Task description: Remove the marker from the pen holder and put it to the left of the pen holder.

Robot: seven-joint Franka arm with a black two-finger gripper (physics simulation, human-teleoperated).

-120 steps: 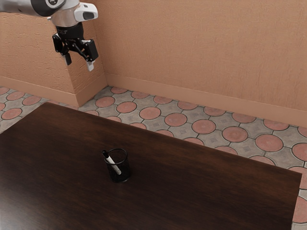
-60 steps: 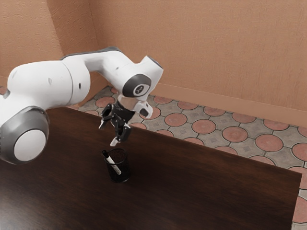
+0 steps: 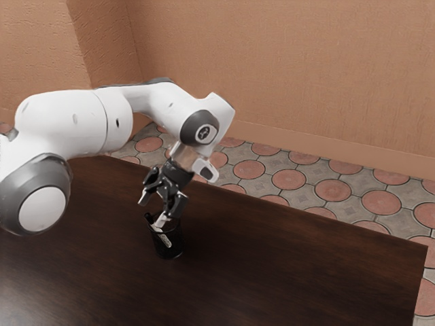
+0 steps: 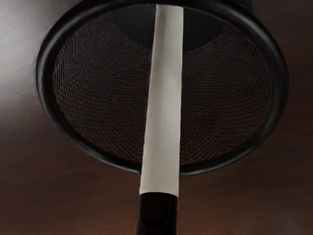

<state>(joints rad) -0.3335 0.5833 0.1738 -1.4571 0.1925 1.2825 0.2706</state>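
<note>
- White cylindrical marker with a black end (image 4: pixel 164 107) leans inside the pen holder; its black end rises past the rim, on the exterior view's left, and is cut off by the wrist view's lower edge.
- Its lower tip is hard to make out, lying up against the far stretch of rim in the wrist view.
- Round black mesh pen holder (image 4: pixel 45 73) stands upright on the table. The marker crosses its mouth, with open space inside the rim on both sides of the shaft. In the exterior view its dark mesh nearly melts into the wood.
- Black two-finger gripper (image 3: pixel 151 210) is tilted just above the holder, released, its fingers spread well apart. One fingertip overlaps the rim beside the marker in the exterior view; whether it dips inside or touches, I cannot tell.
- Dark brown wooden table (image 3: pixel 299 272) extends around the holder, its far edge slanting down to a corner at the exterior view's right. The near side is cut off by the picture.
- White and grey jointed arm (image 3: pixel 75 122) comes in from the exterior view's left, hiding part of the table's far edge; its base is out of sight.
- Beyond the table lie a grey floor with round reddish tiles (image 3: pixel 289 178) and a tan textured wall (image 3: pixel 292 68).
</note>
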